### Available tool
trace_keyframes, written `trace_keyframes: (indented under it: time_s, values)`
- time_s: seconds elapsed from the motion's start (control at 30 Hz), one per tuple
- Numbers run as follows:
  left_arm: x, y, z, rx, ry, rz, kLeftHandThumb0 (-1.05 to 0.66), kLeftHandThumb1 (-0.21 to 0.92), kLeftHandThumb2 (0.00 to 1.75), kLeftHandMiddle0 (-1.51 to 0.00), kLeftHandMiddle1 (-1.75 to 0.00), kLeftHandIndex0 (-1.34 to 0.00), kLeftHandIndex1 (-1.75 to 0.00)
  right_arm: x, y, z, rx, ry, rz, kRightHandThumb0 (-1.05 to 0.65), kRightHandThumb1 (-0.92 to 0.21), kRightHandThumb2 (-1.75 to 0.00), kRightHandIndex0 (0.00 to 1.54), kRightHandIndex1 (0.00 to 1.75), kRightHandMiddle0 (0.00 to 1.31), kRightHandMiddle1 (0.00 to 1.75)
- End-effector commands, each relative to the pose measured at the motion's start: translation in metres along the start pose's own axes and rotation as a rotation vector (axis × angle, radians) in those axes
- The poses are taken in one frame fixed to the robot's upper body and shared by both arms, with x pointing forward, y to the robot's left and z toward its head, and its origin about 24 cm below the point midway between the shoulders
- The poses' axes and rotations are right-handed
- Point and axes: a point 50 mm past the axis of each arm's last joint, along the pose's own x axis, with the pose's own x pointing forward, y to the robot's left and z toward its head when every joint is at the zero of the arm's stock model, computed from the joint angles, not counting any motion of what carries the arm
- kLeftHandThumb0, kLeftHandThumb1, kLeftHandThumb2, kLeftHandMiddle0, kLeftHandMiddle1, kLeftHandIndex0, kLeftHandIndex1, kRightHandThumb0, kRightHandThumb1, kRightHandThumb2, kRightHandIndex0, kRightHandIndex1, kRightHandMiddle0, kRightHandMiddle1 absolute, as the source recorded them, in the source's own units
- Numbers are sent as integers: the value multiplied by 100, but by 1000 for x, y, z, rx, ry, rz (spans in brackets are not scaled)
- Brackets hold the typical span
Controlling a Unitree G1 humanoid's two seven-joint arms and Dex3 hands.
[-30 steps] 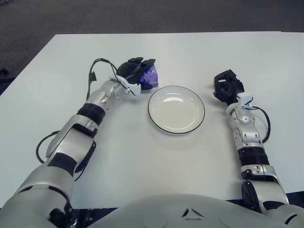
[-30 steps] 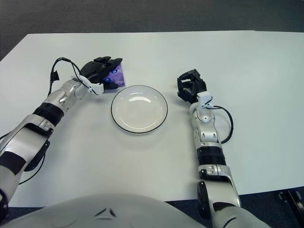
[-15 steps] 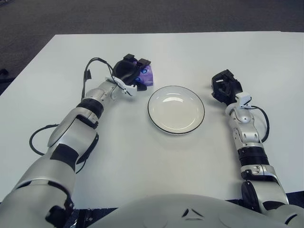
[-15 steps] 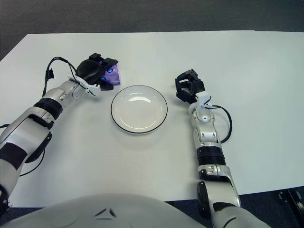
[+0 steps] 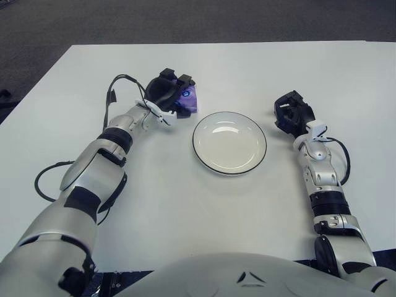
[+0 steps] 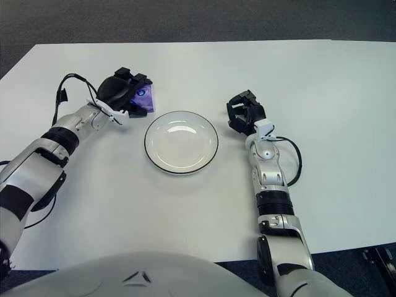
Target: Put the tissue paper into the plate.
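A small purple tissue pack [image 5: 189, 99] lies on the white table just left of and behind the plate [image 5: 229, 142]. The plate is white with a dark rim and has nothing in it. My left hand [image 5: 169, 98] covers the pack from the left, its black fingers curled over and around it, with the pack still resting on the table. Most of the pack is hidden under the hand. My right hand [image 5: 292, 115] is parked on the table to the right of the plate, fingers curled, holding nothing.
The white table [image 5: 204, 204] fills the view, with dark carpet beyond its far edge. A black cable [image 5: 120, 86] loops off my left wrist.
My left hand has rolled over the purple pack and its fingers have closed down on it. The pack has shifted slightly left. The right hand has barely moved.
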Motion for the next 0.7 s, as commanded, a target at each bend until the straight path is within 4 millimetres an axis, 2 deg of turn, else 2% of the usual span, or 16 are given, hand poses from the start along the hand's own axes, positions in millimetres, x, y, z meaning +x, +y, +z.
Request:
trace_keyframes:
  time_s: [0.0, 0.2, 0.37, 0.5, 0.67]
  values:
    - [-1, 10, -1, -17, -41, 61, 0, 77, 52, -47, -149, -45, -140, -32, 11, -54, 25, 236, 29, -36, -81, -65, 67, 173, 28, 174]
    - [5, 30, 13, -52, -150, 204, 0, 66, 75, -44, -159, -41, -149, -32, 10, -55, 21, 240, 33, -36, -82, -65, 67, 173, 28, 174]
    - [9, 45, 27, -102, -230, 295, 0, 57, 97, -39, -169, -34, -168, -31, 10, -55, 14, 244, 37, -36, -83, -62, 67, 172, 27, 173]
    - [9, 57, 38, -170, -297, 345, 0, 56, 100, -38, -170, -33, -171, -31, 9, -55, 9, 247, 39, -36, -84, -61, 67, 172, 27, 173]
    - [5, 71, 56, -231, -371, 396, -1, 61, 88, -40, -165, -35, -162, -30, 9, -55, 3, 252, 40, -36, -84, -61, 67, 172, 27, 173]
